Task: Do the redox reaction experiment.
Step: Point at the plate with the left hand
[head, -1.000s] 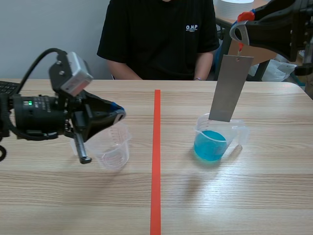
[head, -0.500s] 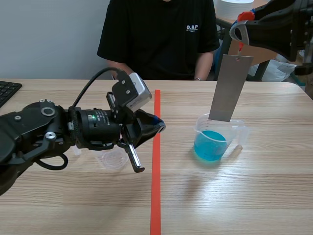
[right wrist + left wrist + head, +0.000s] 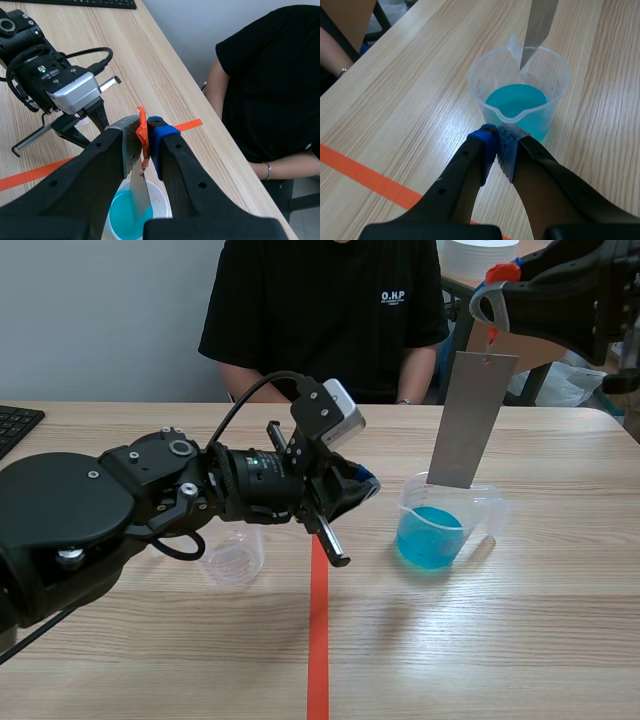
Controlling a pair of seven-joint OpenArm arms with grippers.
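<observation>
Pinching the orange tag [image 3: 141, 118] in the right gripper [image 3: 144, 132], dangling the metal strip [image 3: 468, 420] into the beaker [image 3: 482, 517] of blue solution [image 3: 430, 537], right of the tape line [image 3: 318, 660]. Calling for a slow, vertical dip, with the left gripper [image 3: 497, 146] closed on nothing just left of the beaker.

Setting. A light wood-grain bench [image 3: 480, 640] fills the foreground and runs back toward a plain, pale blue-grey wall [image 3: 100, 310]. An orange-red tape line [image 3: 318, 640] divides the bench top from front to back. A black keyboard [image 3: 15, 425] lies at the bench's left edge. A person in a black T-shirt [image 3: 320, 320] sits across the bench. Behind its right end stands a second wooden table [image 3: 458, 282] carrying a white stack [image 3: 475, 255], with a white plastic bag [image 3: 572, 382] nearby. Lighting is even; shadows on the bench are soft.
</observation>
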